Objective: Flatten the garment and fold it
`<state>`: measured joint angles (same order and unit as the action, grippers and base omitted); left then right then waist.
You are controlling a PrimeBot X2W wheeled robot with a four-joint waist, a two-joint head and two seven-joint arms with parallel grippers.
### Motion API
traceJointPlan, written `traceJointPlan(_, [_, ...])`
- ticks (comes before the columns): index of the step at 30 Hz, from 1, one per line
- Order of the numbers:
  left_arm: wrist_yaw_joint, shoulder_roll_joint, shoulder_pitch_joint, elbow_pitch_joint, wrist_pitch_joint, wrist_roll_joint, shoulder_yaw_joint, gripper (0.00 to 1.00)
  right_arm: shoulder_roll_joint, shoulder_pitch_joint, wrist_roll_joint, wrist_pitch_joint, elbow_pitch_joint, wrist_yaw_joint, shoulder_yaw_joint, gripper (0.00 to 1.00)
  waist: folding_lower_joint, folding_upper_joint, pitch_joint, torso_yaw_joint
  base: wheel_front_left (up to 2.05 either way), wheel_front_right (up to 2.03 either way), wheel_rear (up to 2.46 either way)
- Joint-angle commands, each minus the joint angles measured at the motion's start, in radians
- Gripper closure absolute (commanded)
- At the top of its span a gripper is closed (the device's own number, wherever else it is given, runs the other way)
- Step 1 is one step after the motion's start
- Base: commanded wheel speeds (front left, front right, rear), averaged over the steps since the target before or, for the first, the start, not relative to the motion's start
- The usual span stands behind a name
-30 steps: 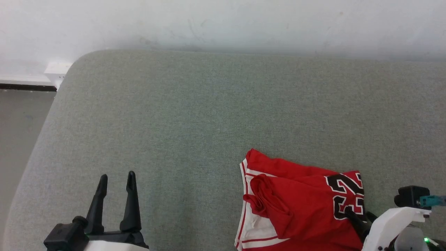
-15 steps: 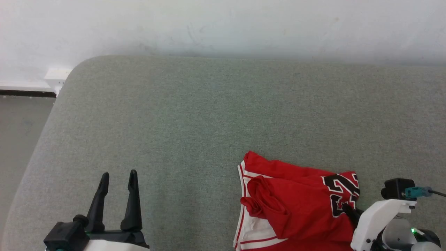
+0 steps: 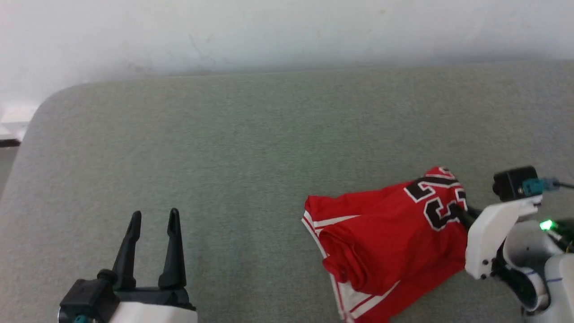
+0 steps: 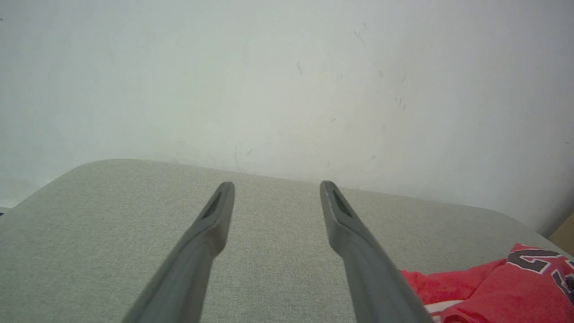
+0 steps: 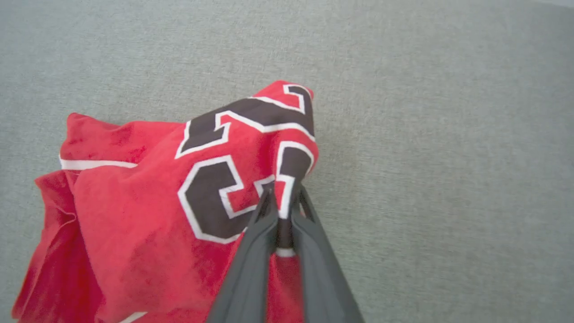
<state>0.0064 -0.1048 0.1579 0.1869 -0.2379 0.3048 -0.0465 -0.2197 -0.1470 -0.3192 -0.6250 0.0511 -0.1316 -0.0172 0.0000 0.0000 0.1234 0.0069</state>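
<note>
My right end effector (image 5: 281, 197) is clamped on the garment (image 3: 385, 237), its 2 dark fingers pressed together on a narrow pinch of red cloth right at the black-and-white numerals (image 5: 242, 148). That pinch pulls the printed part up into a peak. The rest of the red jersey T-shirt lies bunched on the near right part of the padded grey-green surface (image 3: 224, 148), with its white-and-red striped trim (image 3: 350, 300) trailing toward me. My left end effector (image 3: 154, 213) hovers well apart over bare fabric on the near left, fingers spread and empty. My main worry is the grasp point: it sits in the middle of the print, not on a hem, shoulder or sleeve. If I lift or drag from here, I expect the whole bundle to follow as 1 lump and not open out. I also cannot tell how many layers are caught, so front and back may rise together and hold the creases in. The bite looks small, so a quick pull could let the cloth slip free and drop into a worse heap. The shirt runs out of the bottom of the head view, so I cannot see how close it lies to the near edge. A pull toward me might spill it off.
</note>
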Motion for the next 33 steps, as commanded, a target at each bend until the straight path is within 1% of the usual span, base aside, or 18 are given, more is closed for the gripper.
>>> traceJointPlan(1, [0.007, -0.005, -0.019, 0.005, -0.002, -0.009, 0.001, 0.00, -0.016, -0.030, 0.004, -0.003, -0.004, 0.001, -0.007, 1.00, 0.0000, 0.0000, 0.022, -0.057, 0.00, 0.00, 0.00])
traceJointPlan(7, [0.013, -0.017, -0.036, 0.014, 0.013, -0.007, 0.007, 0.00, -0.116, -0.132, -0.023, -0.029, 0.004, 0.001, -0.083, 1.00, 0.0000, 0.0000, 0.054, -0.151, 0.00, 0.00, 0.00])
traceJointPlan(13, [0.020, -0.039, -0.060, 0.036, 0.017, -0.015, 0.021, 0.00, -0.177, -0.223, -0.045, -0.029, 0.018, 0.001, -0.106, 1.00, 0.0000, 0.0000, 0.106, -0.239, 0.00, 0.00, 0.00])
traceJointPlan(18, [0.026, -0.067, -0.081, 0.057, 0.033, -0.028, 0.035, 0.00, -0.229, -0.292, -0.063, -0.004, 0.036, 0.001, -0.124, 1.00, 0.0000, 0.0000, 0.167, -0.301, 0.00, 0.00, 0.00])
traceJointPlan(22, [0.028, -0.095, -0.094, 0.082, 0.052, -0.035, 0.049, 0.00, -0.272, -0.342, -0.062, 0.032, 0.059, 0.001, -0.131, 1.00, 0.0000, 0.0000, 0.219, -0.338, 0.00, 0.00, 0.00])
traceJointPlan(28, [0.032, -0.135, -0.116, 0.131, 0.083, -0.050, 0.068, 0.00, -0.342, -0.418, -0.021, 0.108, 0.102, 0.001, -0.147, 1.00, 0.0000, 0.0000, 0.293, -0.383, 0.00, 0.00, 0.00])
traceJointPlan(33, [0.034, -0.168, -0.135, 0.170, 0.113, -0.063, 0.081, 0.00, -0.371, -0.473, 0.011, 0.156, 0.165, 0.001, -0.141, 1.00, 0.0000, 0.0000, 0.351, -0.408, 0.00, 0.00, 0.00])
